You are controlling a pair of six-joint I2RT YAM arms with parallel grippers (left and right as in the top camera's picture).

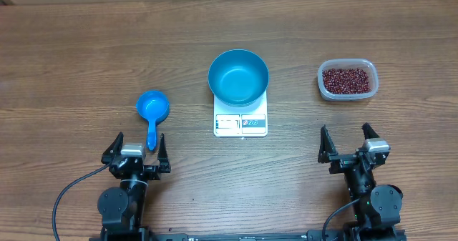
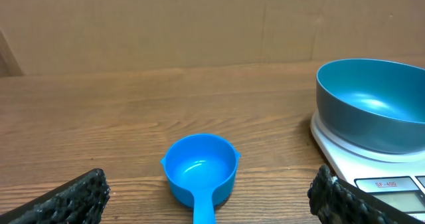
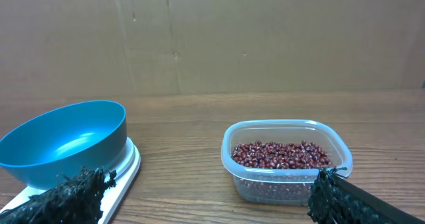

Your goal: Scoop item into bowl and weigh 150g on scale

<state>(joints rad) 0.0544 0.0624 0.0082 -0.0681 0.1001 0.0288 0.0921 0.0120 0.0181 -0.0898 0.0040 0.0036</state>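
Both the left gripper (image 1: 139, 141) and right gripper (image 1: 345, 132) stand released near; beans (image 1: 347, 80) fill the far-right tub (image 1: 320, 84), the bowl (image 1: 238, 76) tops the central scale (image 1: 240, 123), so a loosely held scoop (image 1: 152, 109) could spill beans between them.

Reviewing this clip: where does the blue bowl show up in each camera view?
Overhead: bowl at upper centre, sitting on the scale.
Left wrist: bowl at the right edge, partly cut off.
Right wrist: bowl at lower left.
Shared landmark: the white scale under it, visible in all three.
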